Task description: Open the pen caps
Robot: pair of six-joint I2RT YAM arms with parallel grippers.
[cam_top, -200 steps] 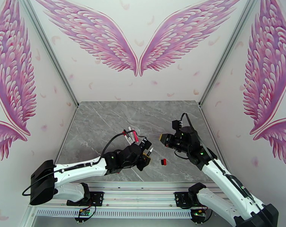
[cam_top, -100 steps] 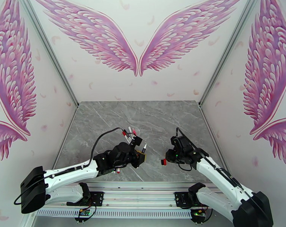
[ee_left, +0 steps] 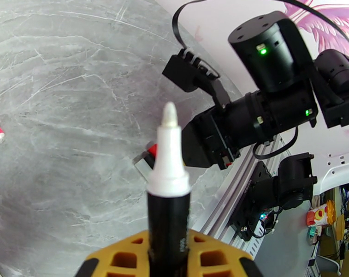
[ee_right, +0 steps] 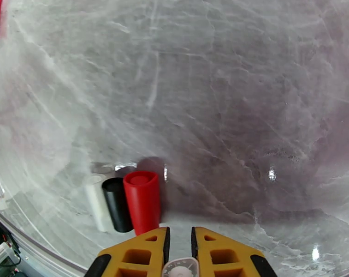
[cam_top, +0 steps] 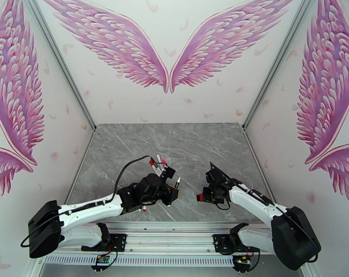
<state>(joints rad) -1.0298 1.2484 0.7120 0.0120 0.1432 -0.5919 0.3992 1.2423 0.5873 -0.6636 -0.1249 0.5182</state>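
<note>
My left gripper (ee_left: 168, 248) is shut on an uncapped pen (ee_left: 168, 213) with a black barrel; its white tip points up and away toward the right arm. In the top view this pen (cam_top: 177, 182) sticks out of the left gripper (cam_top: 173, 191). My right gripper (ee_right: 180, 245) is low over the table, its yellow fingers (ee_right: 137, 250) shut on a pale pen cap (ee_right: 180, 268). Just ahead of it and to the left, three pen caps lie side by side: red (ee_right: 142, 199), black (ee_right: 116, 204) and white (ee_right: 95, 201). Several more pens (cam_top: 158, 166) lie bunched behind the left gripper.
The grey marble table (cam_top: 128, 148) has bare room at the back and left. The metal rail (cam_top: 174, 227) runs along the near edge, close to the caps. Winged walls enclose the sides and back.
The right arm has come down and toward the near edge, from mid-air to just beside the red cap. The left arm has drawn back slightly to the left with its pen.
</note>
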